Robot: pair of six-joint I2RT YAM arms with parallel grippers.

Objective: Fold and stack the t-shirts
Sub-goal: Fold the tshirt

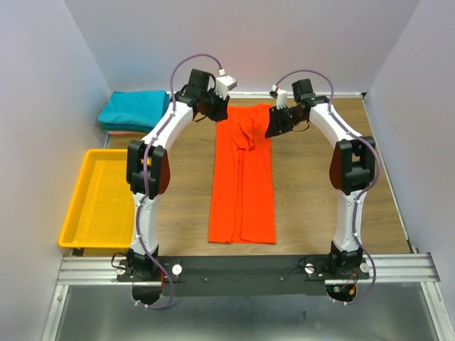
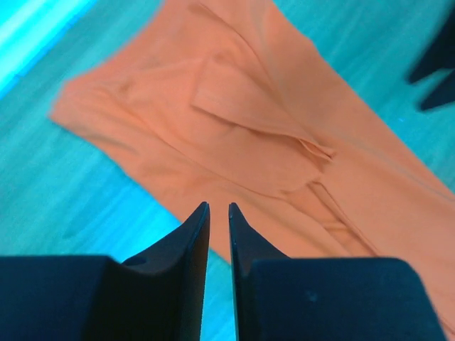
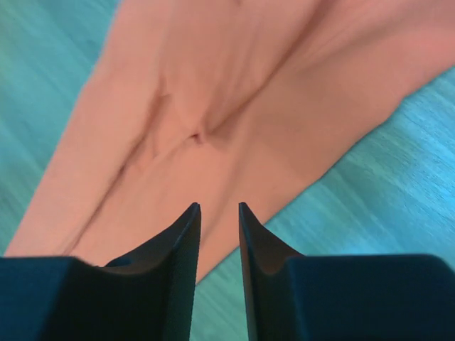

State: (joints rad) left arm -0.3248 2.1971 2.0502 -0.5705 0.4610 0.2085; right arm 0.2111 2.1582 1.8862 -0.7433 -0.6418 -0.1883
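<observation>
The orange-red t-shirt (image 1: 242, 185) lies flat on the wooden table as a long narrow strip, its sides folded in, with a bunched fold near its far end. It also shows in the left wrist view (image 2: 234, 142) and the right wrist view (image 3: 234, 106). My left gripper (image 1: 215, 110) hovers over the shirt's far left corner. Its jaws (image 2: 219, 206) are almost closed with only a thin slit, and hold nothing. My right gripper (image 1: 274, 126) hovers at the far right edge. Its jaws (image 3: 219, 206) are a little apart and empty. The teal t-shirt (image 1: 135, 108) lies folded at the back left on the pale pink one (image 1: 114, 129).
A yellow plastic tray (image 1: 99, 195) sits at the table's left edge, in front of the teal and pink stack. White walls close in the back and both sides. The metal rail (image 1: 242, 268) with the arm bases runs along the near edge.
</observation>
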